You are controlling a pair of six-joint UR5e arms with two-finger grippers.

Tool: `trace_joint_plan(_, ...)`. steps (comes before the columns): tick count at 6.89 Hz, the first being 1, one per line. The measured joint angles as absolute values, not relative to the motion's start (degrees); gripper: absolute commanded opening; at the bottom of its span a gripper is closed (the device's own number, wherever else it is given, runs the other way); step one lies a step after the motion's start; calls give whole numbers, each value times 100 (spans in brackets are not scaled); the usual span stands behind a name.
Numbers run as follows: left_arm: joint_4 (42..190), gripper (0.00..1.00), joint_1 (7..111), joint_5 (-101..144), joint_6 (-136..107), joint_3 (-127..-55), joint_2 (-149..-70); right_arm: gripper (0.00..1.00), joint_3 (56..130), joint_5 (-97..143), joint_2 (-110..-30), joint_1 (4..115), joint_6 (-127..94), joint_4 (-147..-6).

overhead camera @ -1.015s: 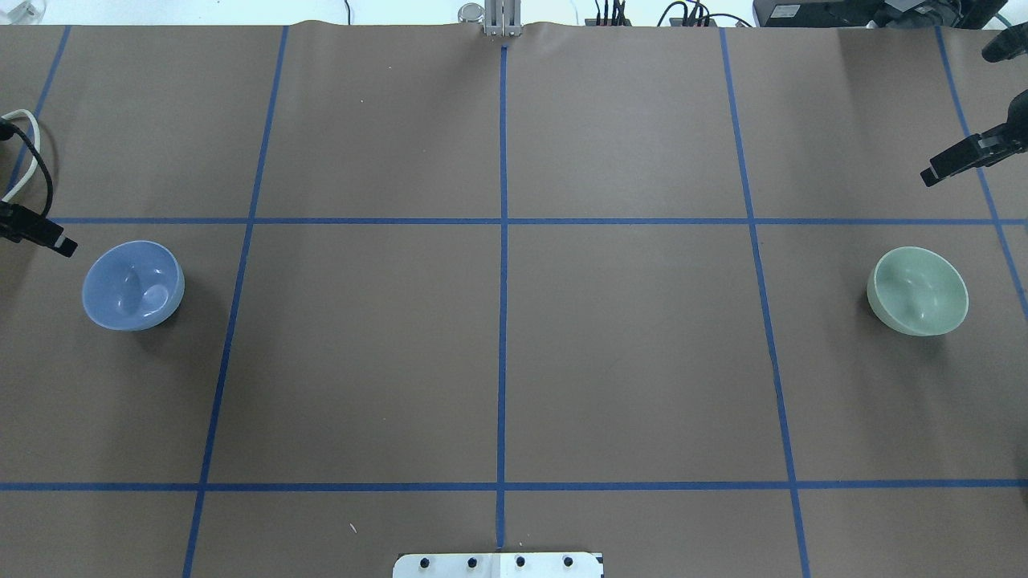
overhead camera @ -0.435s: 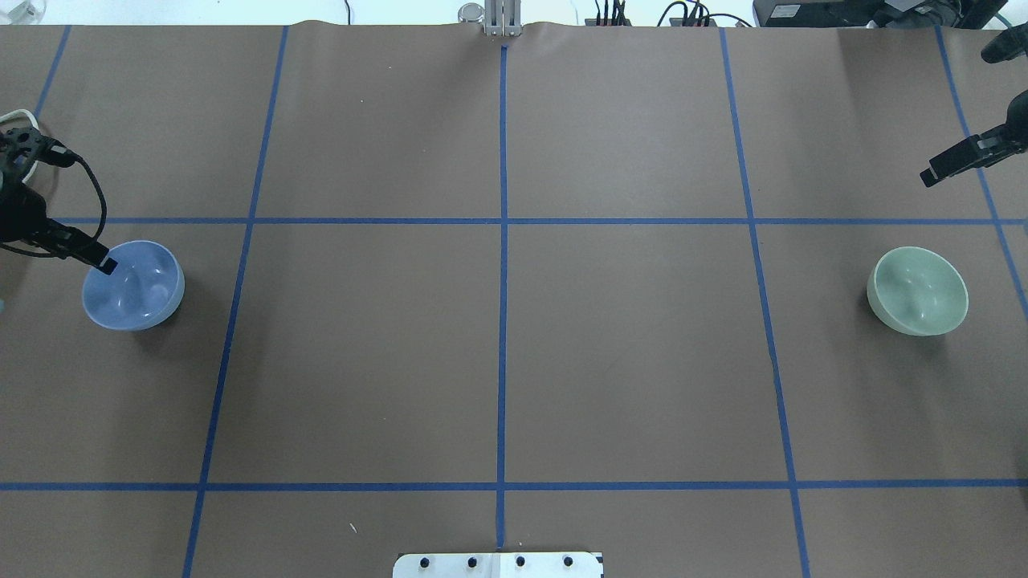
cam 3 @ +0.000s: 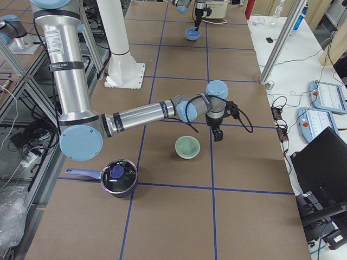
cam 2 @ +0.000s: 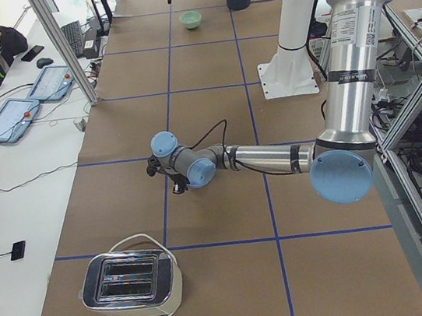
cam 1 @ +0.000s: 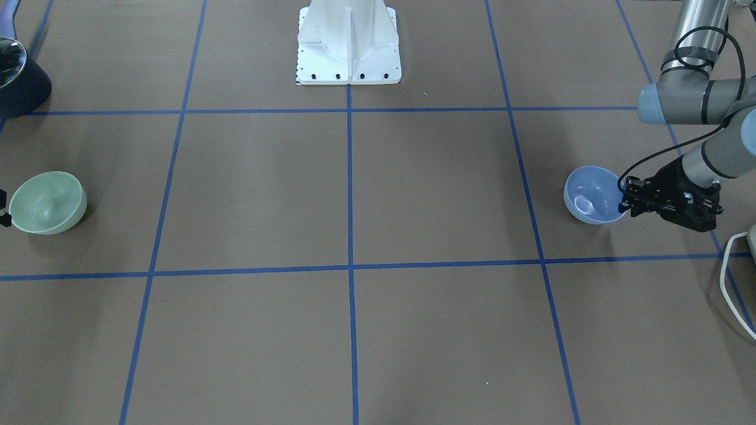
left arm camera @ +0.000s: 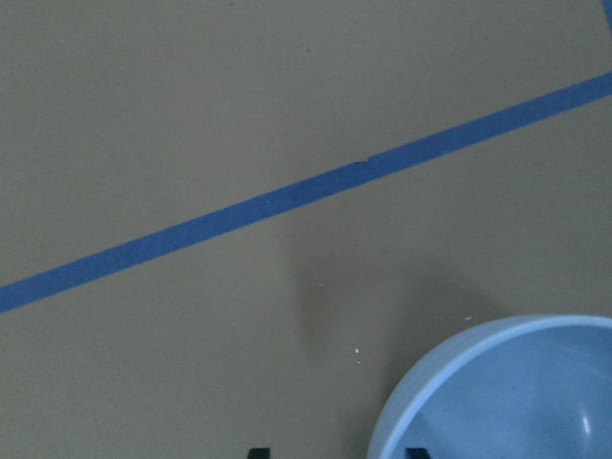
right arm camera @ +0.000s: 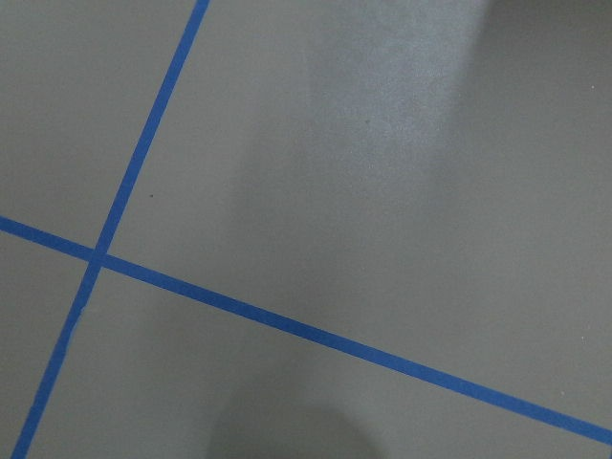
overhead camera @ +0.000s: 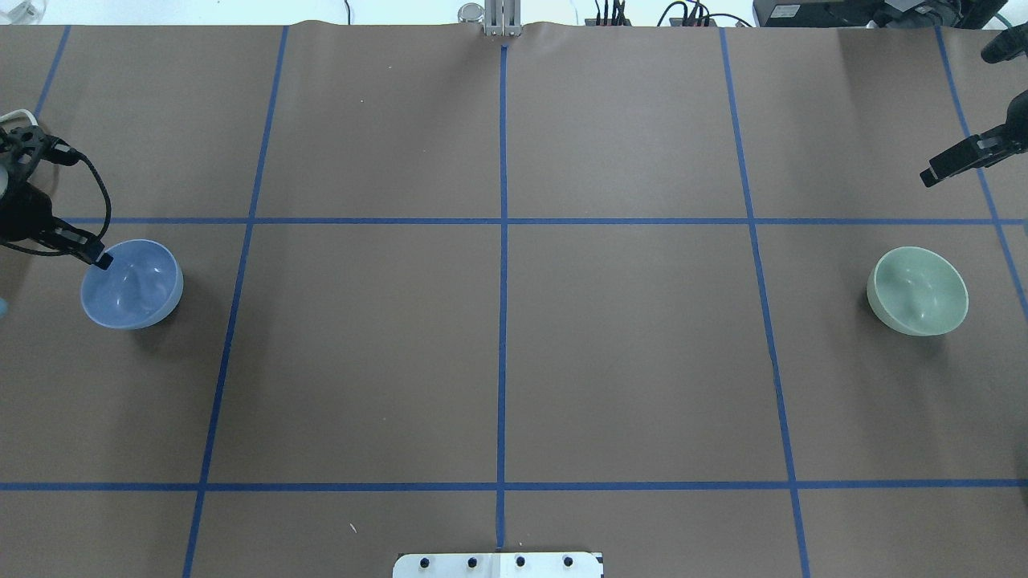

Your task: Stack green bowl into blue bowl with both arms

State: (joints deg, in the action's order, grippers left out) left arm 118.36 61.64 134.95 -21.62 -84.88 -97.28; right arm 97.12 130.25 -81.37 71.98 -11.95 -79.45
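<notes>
The blue bowl (overhead camera: 132,285) stands upright at the table's left; it also shows in the front view (cam 1: 592,202) and the left wrist view (left arm camera: 507,392). My left gripper (overhead camera: 103,260) is closing at its far-left rim, one fingertip (left arm camera: 413,451) inside the bowl and one outside. The green bowl (overhead camera: 917,291) stands upright at the table's right, also seen in the right exterior view (cam 3: 187,147). My right gripper (overhead camera: 930,175) hangs above the table beyond the green bowl, apart from it; it is open.
The white pedestal (cam 1: 348,44) stands at the robot's side of the table. A dark pot with a lid (cam 3: 116,177) sits near the green bowl's end. A toaster (cam 2: 130,283) with a cable sits at the blue bowl's end. Blue tape lines grid the brown table.
My left gripper has moved right from the table's edge and come down onto the blue bowl's rim. The right gripper and the green bowl have barely moved.
</notes>
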Motion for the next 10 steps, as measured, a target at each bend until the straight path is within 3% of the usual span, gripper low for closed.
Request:
trace_joint_plan(4,12265,0,6155,13563,-3371,-9123,-9812,100,9712,13025,-8130,7198,-1195,-7945)
trace_joint_plan(8,12062,0,4941,13052,-6136,-9227,-11392,100,9720,13025,-8130,7198,-1204,-7945)
trace_joint_plan(10,10986,0,4073,12048,-6600,-9210,-12334,100,9726,13025,-8130,7198,-1221,-7945)
